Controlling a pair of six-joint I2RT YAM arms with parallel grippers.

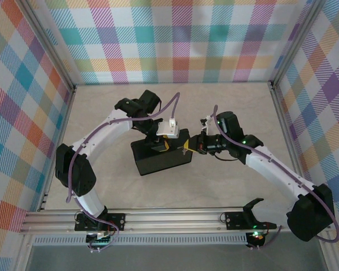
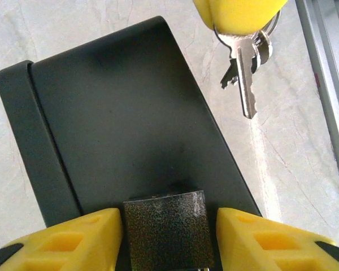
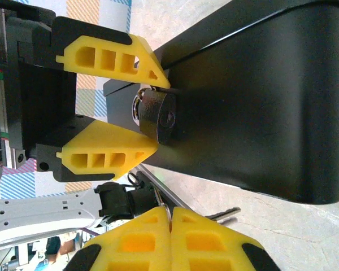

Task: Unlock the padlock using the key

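At the box [image 2: 118, 113] edge, the right tool [image 3: 170, 212], closed on the key [image 2: 247, 73], may let it swivel past the padlock [image 3: 160, 116], which the left tool [image 2: 169, 220] brackets, grip uncertain.

box [image 1: 163, 162]: dark, near the middle of the pale table [image 1: 231, 107], askew to its edges
left gripper [image 1: 160, 146]: over the middle of the box
right gripper [image 1: 187, 148]: at the box's right end
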